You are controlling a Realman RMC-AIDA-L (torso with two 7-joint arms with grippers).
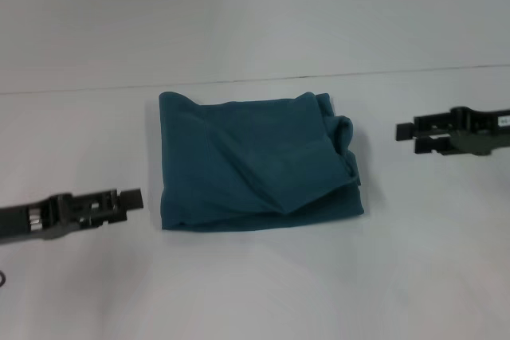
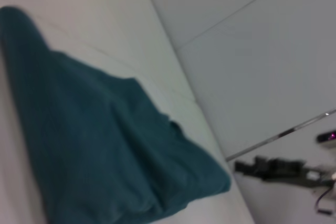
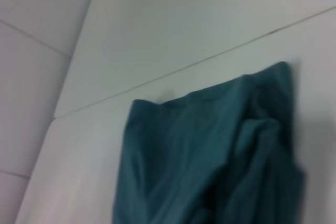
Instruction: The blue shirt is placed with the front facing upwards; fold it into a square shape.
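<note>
The blue shirt [image 1: 259, 161] lies on the white table as a folded, roughly square bundle with its plain teal side up and loose creases along its right edge. No print shows. My left gripper [image 1: 137, 199] hovers just off the shirt's lower left corner, apart from the cloth. Off the shirt's upper right side, my right gripper [image 1: 402, 133] is also apart from it. Neither holds anything. The left wrist view shows the shirt [image 2: 105, 145] close up, with the right gripper [image 2: 273, 169] far beyond it. The shirt [image 3: 210, 156] is in the right wrist view too.
The white table [image 1: 255, 292] spreads around the shirt on every side. A thin seam line [image 1: 239, 83] crosses the table just behind the bundle.
</note>
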